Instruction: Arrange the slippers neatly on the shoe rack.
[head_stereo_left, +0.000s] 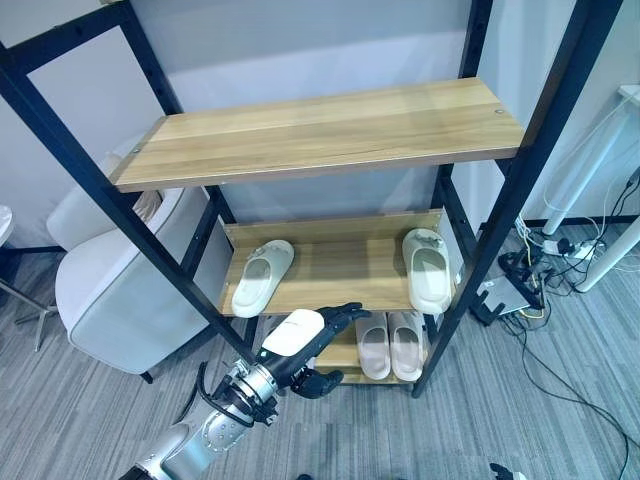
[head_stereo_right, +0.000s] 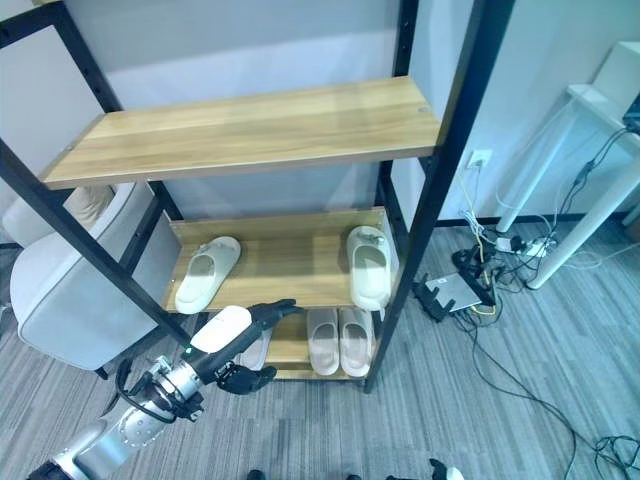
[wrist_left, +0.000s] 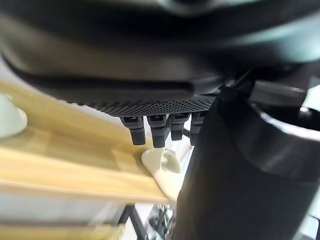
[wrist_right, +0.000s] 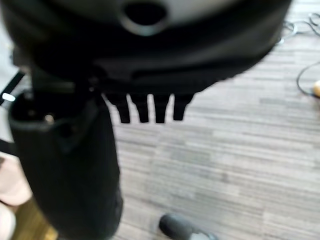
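- Shoe rack (head_stereo_left: 330, 130): black metal frame carrying three wooden shelves; the top shelf is bare, and the middle shelf (head_stereo_left: 340, 262) and bottom shelf hold the slippers.
- Armchair (head_stereo_left: 120, 290): pale grey, just beside the rack on the robot's left, not part of the task.
- Left robot hand (head_stereo_left: 312, 345): low in front of the rack, at the front edge of the middle shelf, its fingers spread apart and straight, clamped on nothing; the white-covered back of the hand lies uppermost.
- Right robot hand (wrist_right: 145, 75): seen from its own wrist above the striped floor, well apart from the rack, fingers relaxed and empty.
- Cream slipper, left (head_stereo_left: 264, 276): on the middle shelf, lying at a slant, toe toward the back.
- Cream slipper, right (head_stereo_left: 428, 268): on the same shelf at its far right end, well apart from its mate.
- Pinkish pair (head_stereo_left: 390, 344): side by side on the bottom shelf, already tidy.
- Step in hand (judged): the approach to the slanted left slipper. The next move calls for reaching onto the middle shelf, then straightening that slipper and bringing it beside its mate.
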